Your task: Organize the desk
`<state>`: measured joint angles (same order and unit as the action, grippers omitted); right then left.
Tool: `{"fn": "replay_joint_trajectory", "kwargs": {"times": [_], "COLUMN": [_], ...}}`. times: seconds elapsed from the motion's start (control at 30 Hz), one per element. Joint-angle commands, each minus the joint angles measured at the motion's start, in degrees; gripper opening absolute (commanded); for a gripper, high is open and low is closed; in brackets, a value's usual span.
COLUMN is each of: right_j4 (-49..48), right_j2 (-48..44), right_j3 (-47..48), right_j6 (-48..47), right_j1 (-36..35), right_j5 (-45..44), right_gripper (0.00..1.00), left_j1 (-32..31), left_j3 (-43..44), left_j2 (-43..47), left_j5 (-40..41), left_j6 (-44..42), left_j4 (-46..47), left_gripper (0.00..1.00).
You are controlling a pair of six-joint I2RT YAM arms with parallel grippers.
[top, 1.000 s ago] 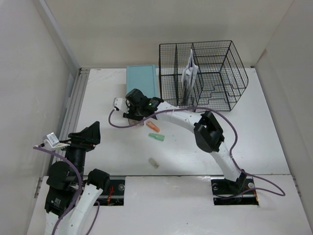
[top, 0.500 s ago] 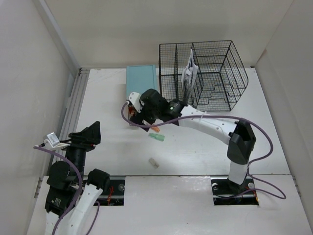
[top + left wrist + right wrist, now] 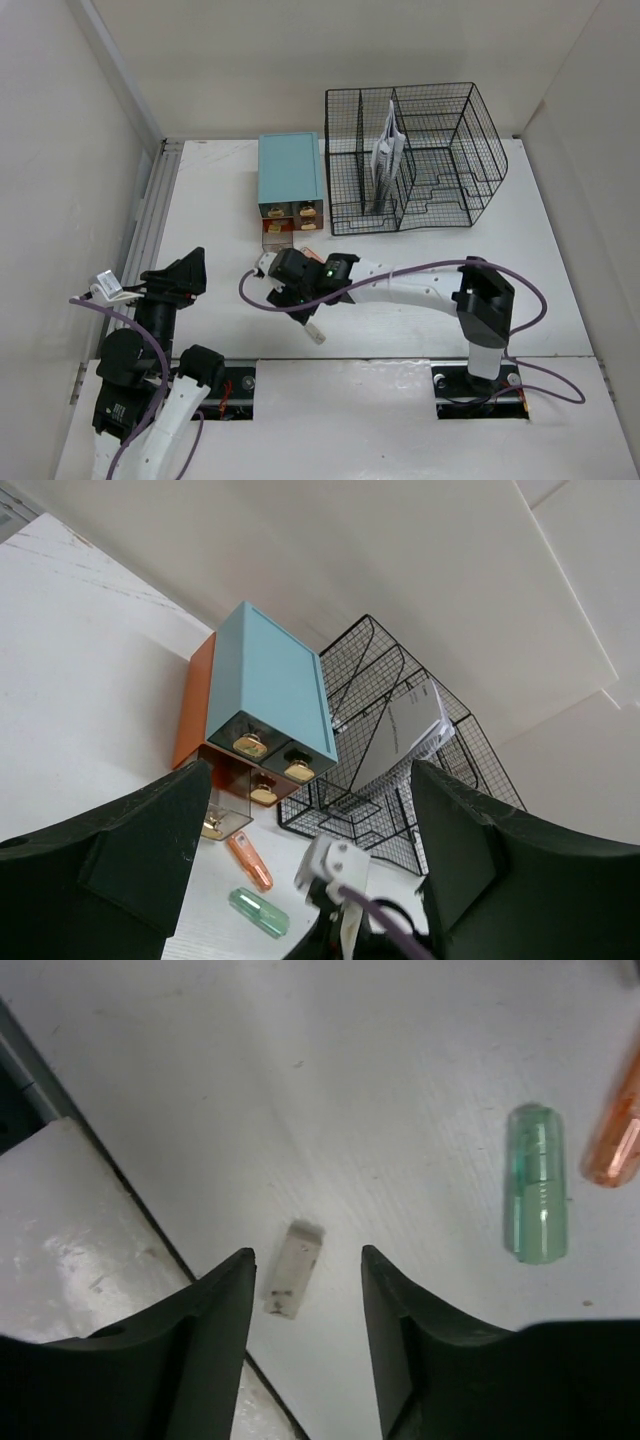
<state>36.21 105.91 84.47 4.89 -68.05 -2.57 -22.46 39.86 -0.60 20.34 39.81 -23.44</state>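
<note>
Right fingers apart, small white block lying between them near the tabletop's near edge, left fingers apart, empty

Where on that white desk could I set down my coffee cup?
The widest bare patch of desk lies between the wire rack and the right arm. Another sits between the teal drawer box and the rail. Crowded: in front of that box, where the right fingers hover over a white block, green tube and orange tube.
</note>
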Motion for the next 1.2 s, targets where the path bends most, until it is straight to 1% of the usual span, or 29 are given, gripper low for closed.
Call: {"fn": "replay_joint_trajectory", "kwargs": {"times": [0.0,0.2,0.33,0.4,0.43,0.47,0.5,0.57,0.6,0.9,1.0,1.17], "right_j4": [0.1,-1.0,-1.6,-1.6,-2.2,-2.2,-2.2,-2.7,-2.7,-3.9,-4.4,-4.4], "right_j2": [-2.8,-4.7,-6.0,-6.0,-6.0,-6.5,-6.5,-6.0,-6.0,-3.4,-1.0,1.3], "right_j3": [-1.5,-7.4,-9.5,-10.2,-10.8,-10.8,-10.8,-10.8,-10.8,-11.3,-10.8,-9.7], "right_j6": [3.0,3.0,3.0,3.0,3.0,3.0,3.0,3.6,3.6,4.2,4.2,4.2], "right_j1": [-2.0,-2.0,-2.0,-2.0,-2.0,-2.0,-2.0,-2.0,-2.0,-2.0,-2.0,-2.0], "right_j5": [0.5,2.5,3.0,3.9,4.5,5.3,5.3,6.1,6.7,6.5,5.2,5.9], "right_gripper": [0.50,0.49,0.49,0.52,0.52,0.56,0.58,0.58,0.59,0.59,0.59,0.59], "left_j1": [-0.3,-0.3,-0.3,-0.3,-0.3,-0.3,-0.3,-0.3,-0.3,-0.3,-0.3,-0.3], "left_j3": [-0.2,-0.2,-0.2,-0.2,-0.2,-0.2,-0.2,-0.2,-0.2,-0.2,-0.2,-0.2], "left_j2": [5.3,5.3,4.8,4.8,4.8,4.8,4.8,4.8,4.8,4.8,4.8,4.8], "left_j5": [0.1,0.1,0.1,0.1,0.1,0.1,0.1,0.1,0.1,0.1,0.1,0.1], "left_j6": [-1.1,-1.6,-1.6,-1.6,-1.6,-1.6,-1.6,-1.6,-1.6,-1.6,-1.6,-1.6], "left_j4": [2.4,2.4,2.4,2.4,2.4,2.4,2.4,2.4,2.4,2.4,2.4,2.4], "left_gripper": [0.78,0.77,0.77,0.77,0.77,0.77,0.77,0.77,0.77,0.77,0.77,0.77]}}
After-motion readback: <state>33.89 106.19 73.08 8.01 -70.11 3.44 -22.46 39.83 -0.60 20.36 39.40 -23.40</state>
